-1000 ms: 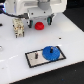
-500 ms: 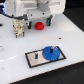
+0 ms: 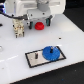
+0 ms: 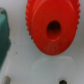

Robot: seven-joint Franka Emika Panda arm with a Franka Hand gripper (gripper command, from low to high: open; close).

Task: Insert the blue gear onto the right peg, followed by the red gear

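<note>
The blue gear [image 3: 49, 52] lies flat on the right part of the grey, black-bordered plate [image 3: 31, 59]; the right peg is visible at its hub. A short dark pin [image 3: 36, 55] stands on the plate's left part. The red gear [image 3: 38, 25] lies on the white table at the back and fills the wrist view [image 4: 50, 27], hub hole facing the camera. My gripper [image 3: 40, 21] hangs right over the red gear, with dark fingers on either side of it, apart from each other and holding nothing. Whether they touch the gear I cannot tell.
A tan blocky object [image 3: 18, 29] stands on the exterior view's left of the red gear. A teal-green object [image 4: 4, 35] shows at the wrist view's edge, close beside the red gear. A pale white patch [image 4: 47, 70] lies by the gear.
</note>
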